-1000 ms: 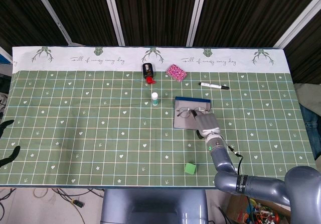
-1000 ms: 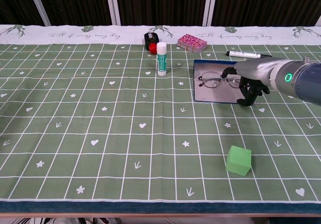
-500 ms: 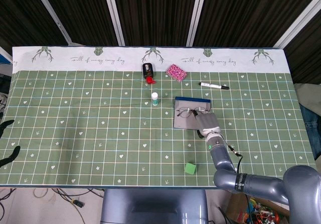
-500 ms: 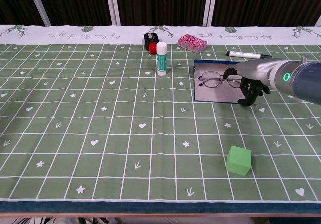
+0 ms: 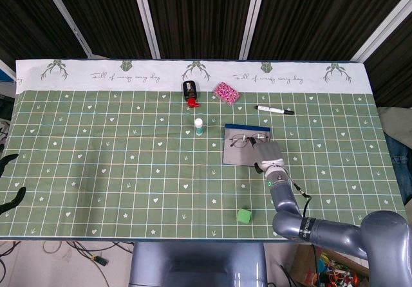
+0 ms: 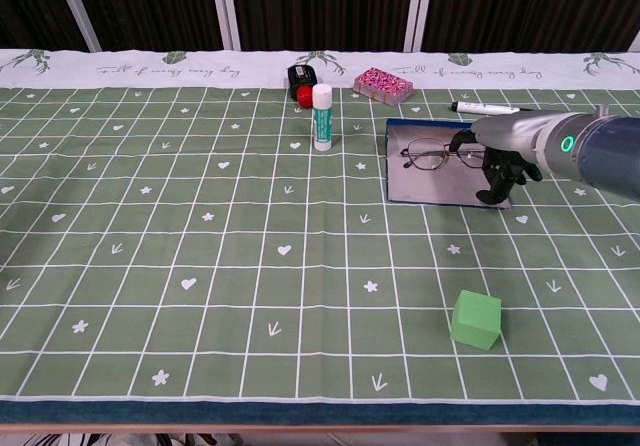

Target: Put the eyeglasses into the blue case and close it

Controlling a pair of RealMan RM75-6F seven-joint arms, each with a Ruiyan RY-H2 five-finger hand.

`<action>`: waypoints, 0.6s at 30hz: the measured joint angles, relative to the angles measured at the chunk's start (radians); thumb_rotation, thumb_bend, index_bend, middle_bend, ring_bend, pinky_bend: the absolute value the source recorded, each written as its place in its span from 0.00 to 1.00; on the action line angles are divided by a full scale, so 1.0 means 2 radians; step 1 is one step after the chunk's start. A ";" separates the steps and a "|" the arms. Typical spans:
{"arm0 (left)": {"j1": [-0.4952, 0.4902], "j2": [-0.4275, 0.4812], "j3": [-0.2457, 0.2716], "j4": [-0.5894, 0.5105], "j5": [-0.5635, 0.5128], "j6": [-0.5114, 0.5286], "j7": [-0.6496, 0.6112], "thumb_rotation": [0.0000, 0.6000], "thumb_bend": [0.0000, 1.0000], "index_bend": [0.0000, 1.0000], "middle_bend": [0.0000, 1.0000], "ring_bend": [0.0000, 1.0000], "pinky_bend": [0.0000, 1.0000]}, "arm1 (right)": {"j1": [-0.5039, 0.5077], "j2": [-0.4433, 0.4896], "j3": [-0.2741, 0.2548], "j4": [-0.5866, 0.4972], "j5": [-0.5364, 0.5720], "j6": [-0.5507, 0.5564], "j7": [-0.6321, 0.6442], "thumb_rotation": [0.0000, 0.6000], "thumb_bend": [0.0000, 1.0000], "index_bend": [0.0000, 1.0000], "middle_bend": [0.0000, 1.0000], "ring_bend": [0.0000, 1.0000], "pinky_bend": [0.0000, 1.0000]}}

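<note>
The blue case [image 6: 420,184] lies open and flat at the right of the table, grey lining up and its blue rim [image 5: 246,128] on the far side. The eyeglasses [image 6: 430,153] lie over the case's far half, lenses toward the left. My right hand [image 6: 497,159] is at the case's right edge, and its fingers pinch the right end of the eyeglasses. From the head view, the right hand [image 5: 267,152] covers the right part of the case [image 5: 233,155], with the eyeglasses [image 5: 240,140] just left of it. Only the dark fingertips of my left hand [image 5: 9,197] show at the left edge, spread apart and holding nothing.
A white glue stick [image 6: 321,116] stands left of the case. A green cube [image 6: 476,319] sits near the front edge. A marker [image 6: 485,109], a pink box [image 6: 384,83] and a black and red item [image 6: 299,81] lie along the far side.
My right hand has shifted a little toward the far side of the case, carrying the eyeglasses with it. The left hand has not moved.
</note>
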 measured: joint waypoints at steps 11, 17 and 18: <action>0.000 0.000 0.000 0.000 0.000 0.000 0.000 1.00 0.31 0.16 0.00 0.00 0.00 | 0.012 -0.009 0.006 0.021 0.021 -0.008 -0.011 1.00 0.49 0.12 0.70 0.74 0.72; 0.000 0.001 0.000 0.001 0.000 0.000 -0.001 1.00 0.31 0.16 0.00 0.00 0.00 | 0.018 -0.014 0.011 0.033 0.031 -0.009 -0.017 1.00 0.49 0.11 0.71 0.74 0.72; 0.000 0.001 0.000 0.001 0.000 0.000 -0.001 1.00 0.31 0.16 0.00 0.00 0.00 | 0.019 -0.015 0.012 0.034 0.032 -0.009 -0.018 1.00 0.49 0.11 0.71 0.74 0.72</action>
